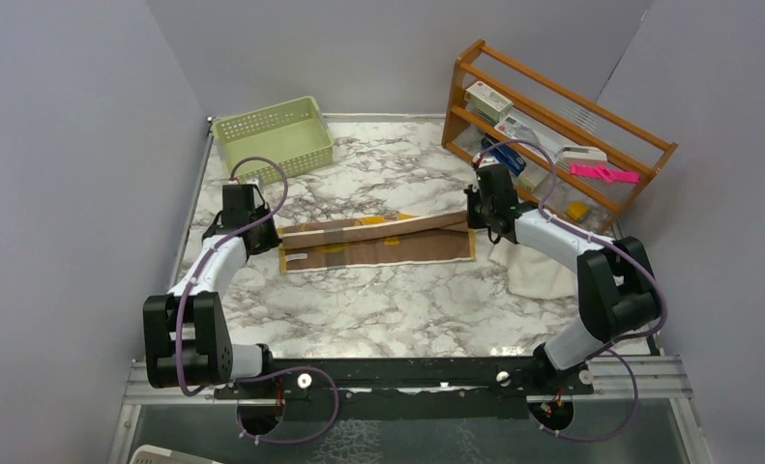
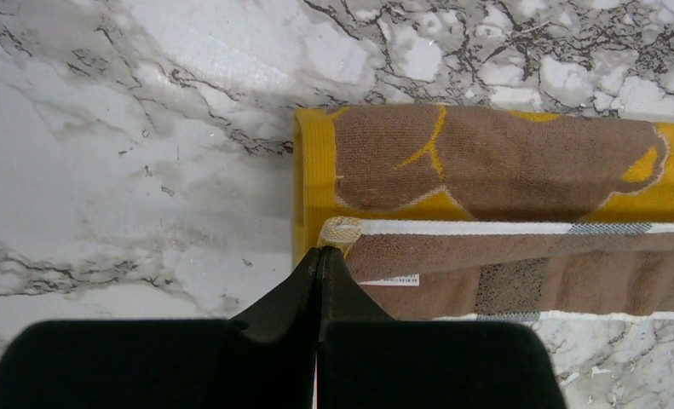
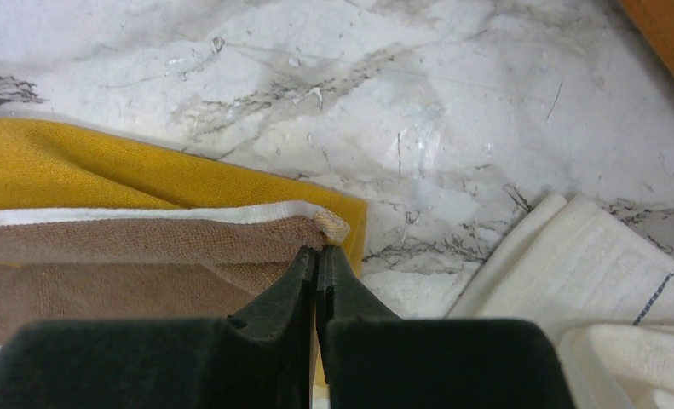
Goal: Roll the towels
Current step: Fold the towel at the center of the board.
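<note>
My left claw [image 2: 319,252], right claw [image 3: 318,252]: each pinching corner of mustard-yellow tan-backed cloth towel [image 2: 504,162]; cream-white cloth towel [image 3: 589,256] beside right claw.

Yellow towel [image 2: 486,170]: we see mustard-yellow with brown shapes, a tan-brown reverse and white edging.
Cream towel [image 3: 606,281]: we find it plain cream-white, with one thin bluish line.
Table [image 1: 378,309]: white marble pattern, grey veining.
Basket [image 1: 274,135], far left: pale green.
Rack [image 1: 557,126], far right: orange-brown wood.
Left gripper [image 2: 319,252] and right gripper [image 3: 318,252]: we see both black.
</note>
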`<move>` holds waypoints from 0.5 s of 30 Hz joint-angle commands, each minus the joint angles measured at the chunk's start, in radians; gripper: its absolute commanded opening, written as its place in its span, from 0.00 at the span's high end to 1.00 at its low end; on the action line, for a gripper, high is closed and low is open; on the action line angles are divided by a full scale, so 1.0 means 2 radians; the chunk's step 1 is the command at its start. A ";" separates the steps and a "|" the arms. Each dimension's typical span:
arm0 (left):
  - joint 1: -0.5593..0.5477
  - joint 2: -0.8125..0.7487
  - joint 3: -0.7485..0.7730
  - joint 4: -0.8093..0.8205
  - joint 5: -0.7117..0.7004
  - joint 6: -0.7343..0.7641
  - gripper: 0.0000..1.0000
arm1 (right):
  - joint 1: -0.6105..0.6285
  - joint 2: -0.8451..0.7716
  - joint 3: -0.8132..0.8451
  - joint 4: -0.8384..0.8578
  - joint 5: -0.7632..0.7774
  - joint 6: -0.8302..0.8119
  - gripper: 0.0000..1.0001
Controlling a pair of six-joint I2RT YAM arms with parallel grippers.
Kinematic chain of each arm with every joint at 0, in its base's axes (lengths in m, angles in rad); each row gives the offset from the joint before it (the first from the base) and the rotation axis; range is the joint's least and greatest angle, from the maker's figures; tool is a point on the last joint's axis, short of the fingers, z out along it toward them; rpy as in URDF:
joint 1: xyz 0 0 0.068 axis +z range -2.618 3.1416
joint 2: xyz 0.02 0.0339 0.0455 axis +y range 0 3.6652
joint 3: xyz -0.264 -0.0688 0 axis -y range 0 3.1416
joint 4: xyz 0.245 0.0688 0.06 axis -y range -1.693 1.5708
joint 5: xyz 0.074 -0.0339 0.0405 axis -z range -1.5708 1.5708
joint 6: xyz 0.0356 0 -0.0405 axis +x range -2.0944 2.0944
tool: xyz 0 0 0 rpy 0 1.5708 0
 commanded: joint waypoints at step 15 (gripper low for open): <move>-0.002 -0.030 -0.014 -0.047 0.015 -0.004 1.00 | -0.003 -0.065 -0.050 -0.036 -0.001 0.042 0.99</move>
